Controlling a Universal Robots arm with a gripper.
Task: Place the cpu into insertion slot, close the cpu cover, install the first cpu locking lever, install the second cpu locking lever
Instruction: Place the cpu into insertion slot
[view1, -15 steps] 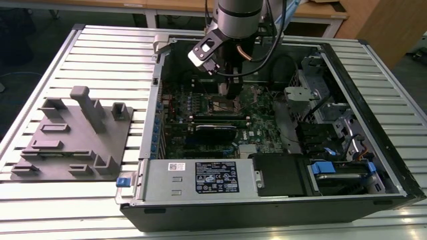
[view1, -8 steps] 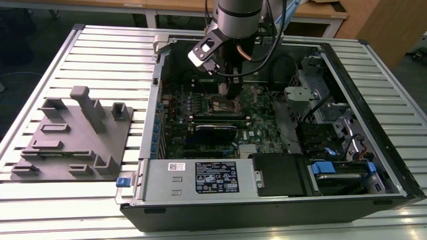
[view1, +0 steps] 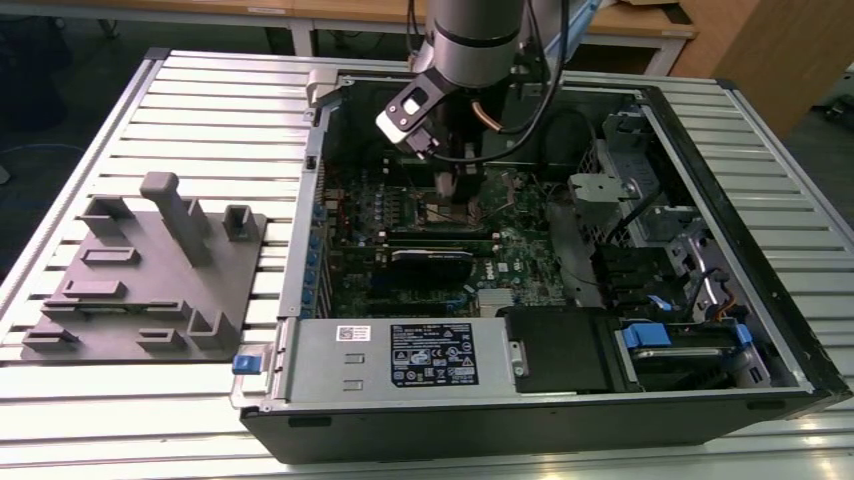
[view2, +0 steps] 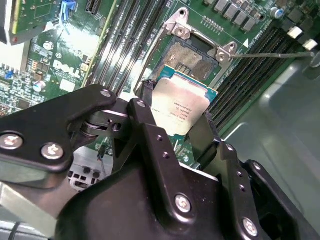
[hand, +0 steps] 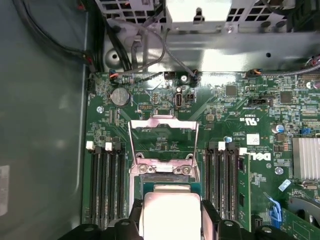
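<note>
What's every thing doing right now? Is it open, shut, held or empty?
cpu, gripped by its edges, not seated yet.
gripper, shut on the cpu.
insertion slot, uncovered and empty.
cpu cover, flipped up, open.
computer case, open, side panel off.

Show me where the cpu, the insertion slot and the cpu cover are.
cpu (view2: 182, 106): second wrist view, middle of its silver face.
insertion slot (view2: 191, 56): second wrist view, dark contact field inside the rim.
cpu cover (hand: 162, 121): first wrist view, free-end bar of the open frame.
</note>
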